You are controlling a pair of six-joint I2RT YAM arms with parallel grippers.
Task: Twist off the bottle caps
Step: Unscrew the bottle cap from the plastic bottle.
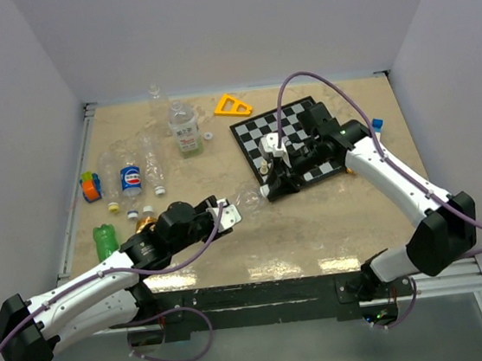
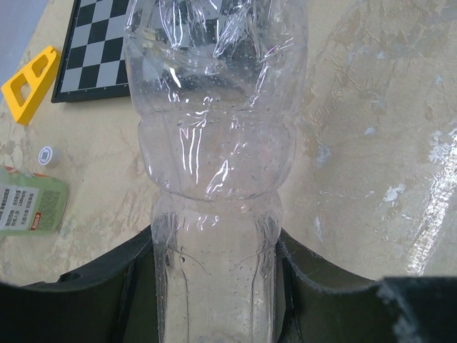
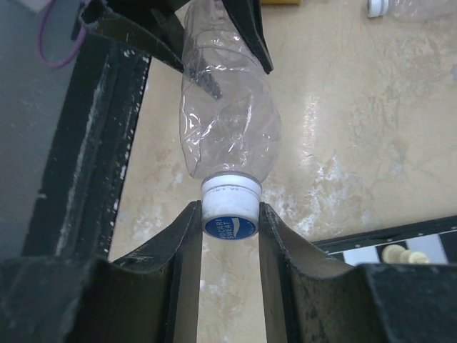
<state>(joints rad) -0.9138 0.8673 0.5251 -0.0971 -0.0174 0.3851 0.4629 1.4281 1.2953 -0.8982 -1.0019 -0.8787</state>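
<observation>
A clear unlabelled bottle (image 1: 248,201) (image 2: 214,143) (image 3: 228,121) hangs sideways well above the table between the two arms. My left gripper (image 1: 226,214) (image 2: 214,286) is shut on its lower body, with the dark fingers (image 2: 321,286) pressed against both sides. The bottle cap (image 3: 230,207), white with a blue printed top, points toward my right wrist. My right gripper (image 1: 270,188) (image 3: 230,218) is shut on that cap, one finger touching each side of it. The cap sits on the bottle's neck.
A chessboard (image 1: 293,140) lies under the right arm, with a pale chess piece (image 3: 400,254) on it. A yellow triangle (image 1: 232,106) lies at the back. Several other bottles lie at the left, one with a cola label (image 1: 132,177). A loose white cap (image 2: 48,155) lies nearby.
</observation>
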